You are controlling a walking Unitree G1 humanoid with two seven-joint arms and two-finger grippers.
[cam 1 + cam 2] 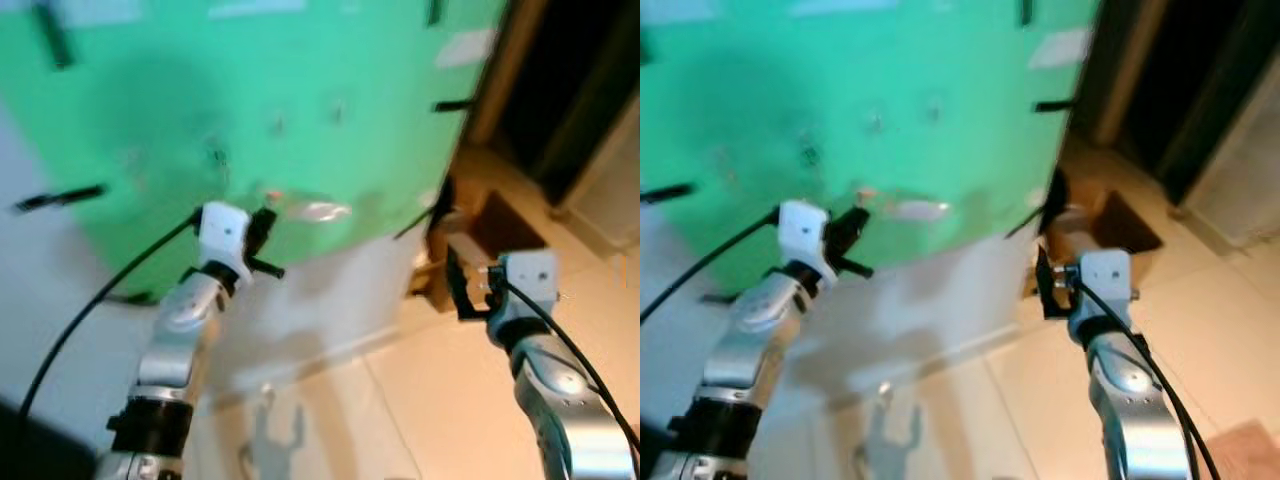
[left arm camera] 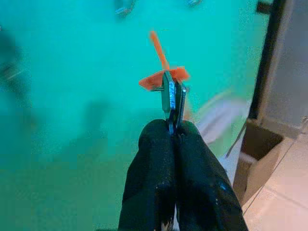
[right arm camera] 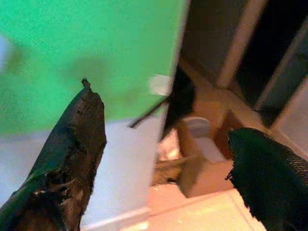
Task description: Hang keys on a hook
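Left eye view, nearest items first. Floor: pale tile, carrying the shadow of an arm and gripper.

Left arm: silver, raised from the lower left, a black cable trailing from its wrist.

Left gripper: held up in front of the green panel. In the left wrist view its two black fingers are pressed together, jaws clamped on the keys.

Keys: a thin metal blade seen edge-on, standing up from the fingertips, with an orange tag at the top. The keys sit in the left gripper, close to the green panel; whether they touch it cannot be told from the blurred frames.

Right arm: silver, raised at the lower right, well apart from the left arm.

Right gripper: near the right edge of the green panel. In the right wrist view its two black fingers stand wide apart, jaws open and holding nothing.

Green panel: large green sheet fixed over a white wall, with black tape strips at its edges.

Hooks: small fittings on the panel above the left gripper, too blurred to describe.

Cardboard box: open, on the floor beside the panel's right edge.

Doorway: dark, at the far right.
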